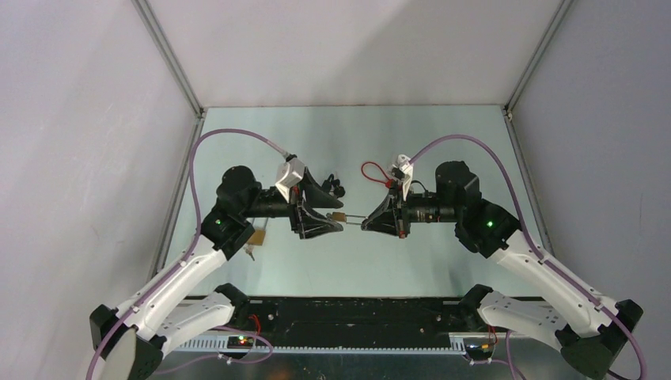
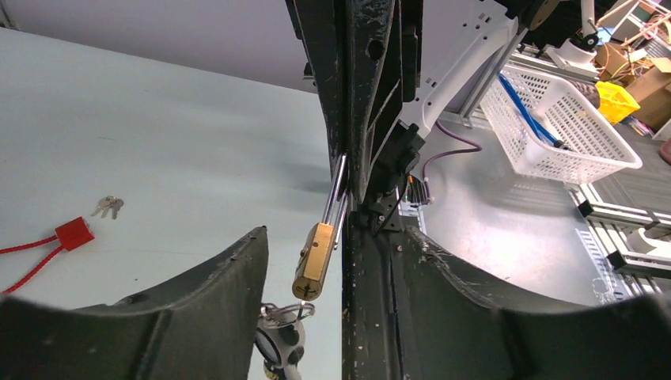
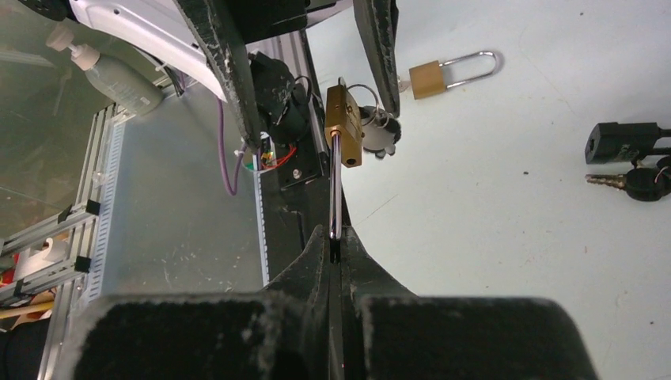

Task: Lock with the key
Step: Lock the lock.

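A brass padlock [image 2: 315, 261] hangs in the air over the table's middle [image 1: 339, 215]. My right gripper [image 3: 335, 237] is shut on its long steel shackle [image 3: 335, 190]. The lock's body [image 3: 344, 127] points toward the left arm. My left gripper [image 2: 305, 237] stands open around the lock's body, with a finger [image 2: 214, 293] on each side. A key with a round black-and-white head [image 2: 278, 336] and a wire ring sits right under the keyhole, beside the left finger. Its blade reaches the keyhole; how deep it goes I cannot tell.
A second brass padlock [image 3: 443, 74] lies on the table under the left arm [image 1: 255, 236]. A red cable lock [image 1: 372, 170] and small keys [image 2: 108, 206] lie farther back. A black lock with keys [image 3: 625, 146] lies nearby. A white basket [image 2: 554, 119] stands off the table.
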You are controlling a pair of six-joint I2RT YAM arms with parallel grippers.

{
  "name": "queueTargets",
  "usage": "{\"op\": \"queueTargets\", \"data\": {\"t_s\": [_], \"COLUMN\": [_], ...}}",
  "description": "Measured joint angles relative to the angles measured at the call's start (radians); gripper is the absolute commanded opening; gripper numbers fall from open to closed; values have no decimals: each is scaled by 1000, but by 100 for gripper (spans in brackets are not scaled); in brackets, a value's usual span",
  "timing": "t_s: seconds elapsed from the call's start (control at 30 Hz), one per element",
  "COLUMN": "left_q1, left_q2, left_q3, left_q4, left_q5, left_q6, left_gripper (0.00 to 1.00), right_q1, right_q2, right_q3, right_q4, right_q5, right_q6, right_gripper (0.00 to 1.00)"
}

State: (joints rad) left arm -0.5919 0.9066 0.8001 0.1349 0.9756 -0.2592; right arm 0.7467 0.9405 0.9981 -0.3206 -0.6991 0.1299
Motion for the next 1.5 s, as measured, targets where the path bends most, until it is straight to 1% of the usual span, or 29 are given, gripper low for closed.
{"op": "queueTargets", "data": {"t_s": [0.1,0.33,0.47,0.5,0.53,0.57,0.67,0.73,0.83,0.87,0.9,0.93,0.97,1.03,1.2,1.23,1.37,1.4,1.43,1.47,1.5], "left_q1": [0,-1,-1,-1,-2,-2,-2,-2,-2,-2,-3,-4,-5,-6,-6,-6,-6,-6,-6,-6,-6], "left_q2": [0,19,39,41,42,42,41,39,29,26,21,17,13,6,-21,-26,-44,-47,-51,-54,-57], "left_q3": [0,0,-1,-1,-2,-2,-2,-4,-12,-15,-17,-17,-18,-18,-17,-16,-6,-4,-2,0,1], "left_q4": [2,6,5,6,5,5,10,12,13,13,13,13,13,10,4,3,-1,-2,-2,-2,-2], "left_q5": [5,24,32,35,41,47,68,71,65,63,60,56,51,40,-43,-56,-89,-91,-91,-92,-92], "left_q6": [2,6,5,5,6,5,7,7,6,6,6,6,6,3,-48,-59,-105,-111,-117,-124,-127], "left_gripper": [57,50,35,29,25,18,2,0,0,0,0,0,0,0,0,0,0,0,0,0,0], "right_q1": [0,0,0,0,0,-1,-7,-9,-9,-9,-9,-9,-9,-9,-11,-15,-31,-33,-35,-38,-39], "right_q2": [1,4,10,10,10,11,14,14,14,14,14,14,14,14,11,8,-11,-18,-23,-28,-31], "right_q3": [6,16,26,27,27,27,27,27,27,27,27,27,27,29,32,32,31,31,31,31,31], "right_q4": [-18,-20,-19,-19,-20,-20,-23,-23,-23,-23,-23,-23,-22,-23,-20,-15,23,37,49,64,74], "right_q5": [-9,-42,-58,-60,-61,-61,-60,-61,-62,-62,-62,-61,-61,-57,-26,-23,-20,-17,-16,-16,-17], "right_q6": [0,2,2,2,2,2,2,2,2,2,1,1,-1,-2,-8,-6,16,26,34,41,51], "right_gripper": [0,0,0,0,0,0,0,0,0,2,14,22,35,45,55,58,67,72,74,82,85]}}
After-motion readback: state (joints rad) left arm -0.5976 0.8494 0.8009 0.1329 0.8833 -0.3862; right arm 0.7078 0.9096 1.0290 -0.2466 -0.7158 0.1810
